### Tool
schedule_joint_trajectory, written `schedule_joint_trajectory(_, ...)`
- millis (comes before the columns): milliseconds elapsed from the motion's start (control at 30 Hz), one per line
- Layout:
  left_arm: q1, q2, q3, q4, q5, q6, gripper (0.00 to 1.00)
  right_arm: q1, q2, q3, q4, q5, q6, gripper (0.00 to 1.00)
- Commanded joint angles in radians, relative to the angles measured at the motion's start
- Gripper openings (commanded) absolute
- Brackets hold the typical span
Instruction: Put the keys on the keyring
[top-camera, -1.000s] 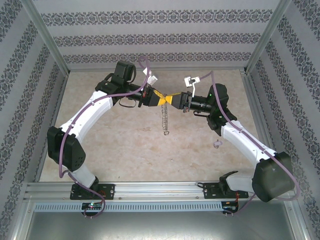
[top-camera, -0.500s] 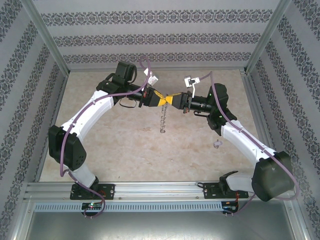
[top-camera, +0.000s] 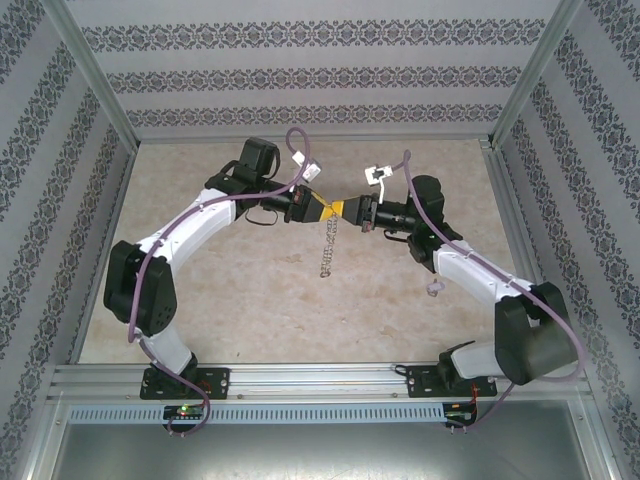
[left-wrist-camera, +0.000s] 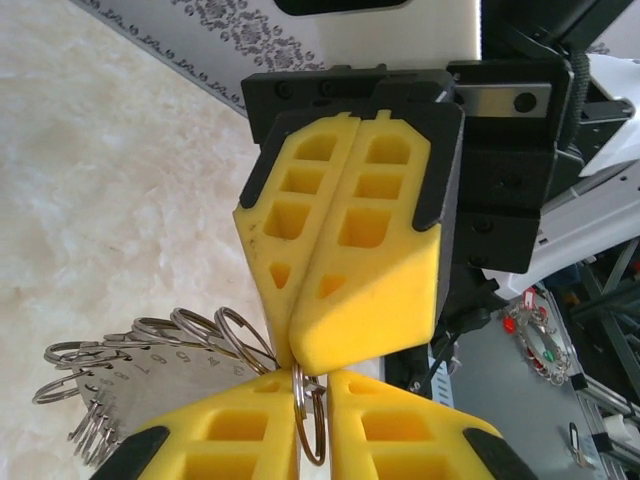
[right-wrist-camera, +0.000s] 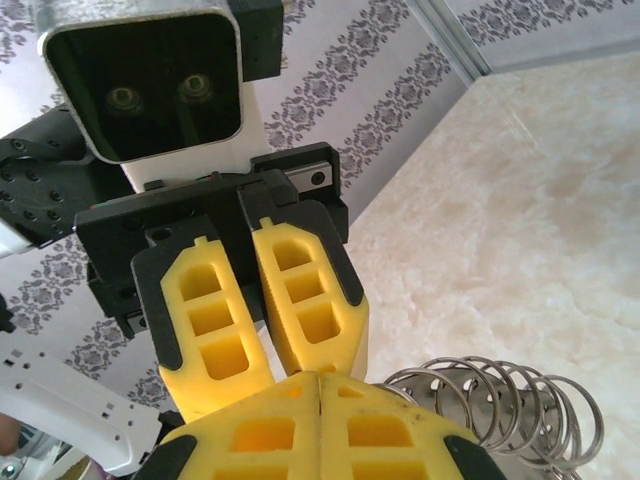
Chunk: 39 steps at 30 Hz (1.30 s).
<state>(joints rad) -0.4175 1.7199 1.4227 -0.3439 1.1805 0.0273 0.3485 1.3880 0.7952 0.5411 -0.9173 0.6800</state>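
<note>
Two yellow-tipped pincers meet tip to tip above the tabletop (top-camera: 250, 290) centre, left pincer (top-camera: 325, 209) opening and right pincer (top-camera: 347, 209) clamped on the keyring (top-camera: 327, 245) dangling between them.

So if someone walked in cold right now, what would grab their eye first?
The two arms meeting nose to nose above mid-table: the left gripper and right gripper, yellow fingertips almost touching. Next, the keyring hanging from that junction, a dangling cluster of wire loops; the left wrist view shows one ring pinched at the fingertips.
</note>
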Motion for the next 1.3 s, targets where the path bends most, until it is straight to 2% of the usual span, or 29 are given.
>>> schedule_joint_trajectory(0,-0.023,0.015,-0.022,0.140,0.049,-0.035,0.15,0.000,0.043,-0.024,0.043,0.034,-0.017,0.00)
schedule_joint_trajectory(433,-0.021,0.047,-0.063,0.219,0.029,-0.082,0.24,-0.008,0.105,-0.063,0.111,0.025,0.000,0.00)
schedule_joint_trajectory(600,-0.015,0.040,-0.087,0.274,0.033,-0.120,0.25,-0.015,0.101,-0.063,0.112,0.023,0.003,0.00)
schedule_joint_trajectory(800,-0.004,0.024,-0.119,0.340,0.033,-0.165,0.23,-0.025,0.101,-0.065,0.111,0.021,0.006,0.00)
schedule_joint_trajectory(1033,0.008,0.007,-0.137,0.350,0.032,-0.175,0.16,-0.028,0.106,-0.068,0.115,0.021,0.008,0.00)
schedule_joint_trajectory(1267,0.017,0.003,-0.146,0.347,0.036,-0.177,0.15,-0.034,0.110,-0.067,0.117,0.021,0.009,0.00)
